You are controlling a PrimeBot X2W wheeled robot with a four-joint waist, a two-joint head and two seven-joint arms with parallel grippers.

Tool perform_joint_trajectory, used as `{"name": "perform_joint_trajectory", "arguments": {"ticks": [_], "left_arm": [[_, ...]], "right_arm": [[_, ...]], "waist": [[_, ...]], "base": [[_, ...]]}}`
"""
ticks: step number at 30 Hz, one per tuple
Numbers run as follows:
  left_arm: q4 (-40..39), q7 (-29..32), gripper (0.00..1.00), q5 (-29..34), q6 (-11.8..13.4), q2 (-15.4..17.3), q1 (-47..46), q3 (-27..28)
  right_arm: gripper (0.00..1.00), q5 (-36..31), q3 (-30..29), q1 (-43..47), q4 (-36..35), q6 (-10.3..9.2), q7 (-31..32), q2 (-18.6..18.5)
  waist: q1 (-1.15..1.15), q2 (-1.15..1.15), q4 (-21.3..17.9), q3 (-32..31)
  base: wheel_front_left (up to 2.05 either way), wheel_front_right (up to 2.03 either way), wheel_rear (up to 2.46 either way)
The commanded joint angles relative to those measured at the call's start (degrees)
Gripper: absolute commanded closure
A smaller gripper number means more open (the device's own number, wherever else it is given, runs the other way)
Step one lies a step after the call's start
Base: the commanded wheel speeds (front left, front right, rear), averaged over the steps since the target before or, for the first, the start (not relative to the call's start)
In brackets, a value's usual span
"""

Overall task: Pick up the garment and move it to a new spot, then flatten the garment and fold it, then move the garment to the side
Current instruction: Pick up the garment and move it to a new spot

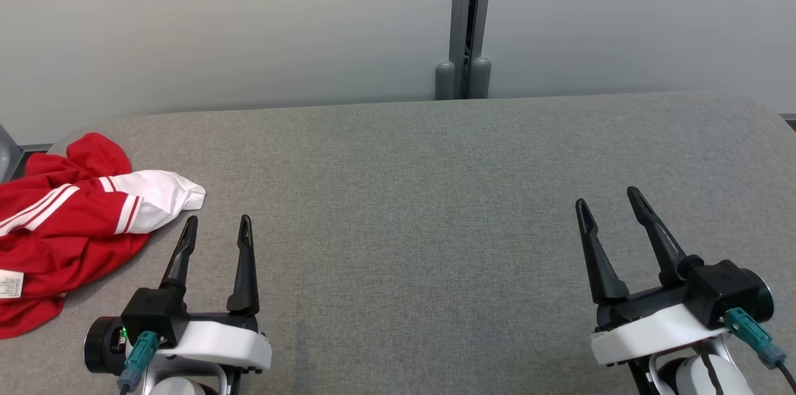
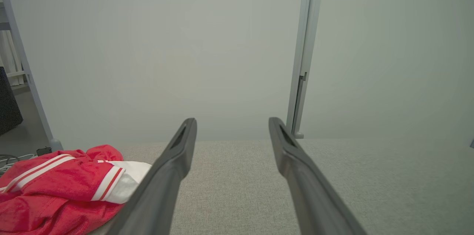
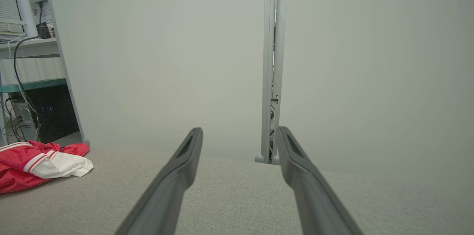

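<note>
At the left edge of the grey cloth bench (image 1: pixel 435 196) lies a crumpled red-and-white garment (image 1: pixel 68 227); left pincer (image 1: pixel 218 219) and right pincer (image 1: pixel 607 196) spread wide.

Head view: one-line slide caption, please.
Crumpled red-and-white garment at the left end of the grey table; left pincer open beside it, right pincer open far right, both empty.

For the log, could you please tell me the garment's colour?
The garment is red with white stripes and a white end; clearest in head view.
</note>
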Motion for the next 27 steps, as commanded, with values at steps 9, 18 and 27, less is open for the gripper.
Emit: {"name": "perform_joint_trajectory", "arguments": {"ticks": [9,18,27], "left_arm": [[0.62,-0.12,0.0,-0.62,0.38,0.35,-0.49,0.19],[0.35,0.09,0.0,-1.32,0.95,0.95,-1.02,0.86],[0.27,1.28,0.0,-1.4,2.81,1.23,-0.53,1.37]], "right_arm": [[0.0,2.29,0.95,0.57,0.61,0.1,0.03,0.06],[0.0,3.98,1.84,0.33,0.96,0.1,0.02,-0.01],[0.0,5.46,3.32,-0.26,1.57,0.1,-0.34,-0.3]], "waist": [[0.0,0.0,1.83,0.07],[0.0,0.0,6.2,0.79],[0.0,0.0,12.88,1.19]], "base": [[0.0,0.0,0.0],[0.0,0.0,0.0],[0.0,0.0,0.0]]}}
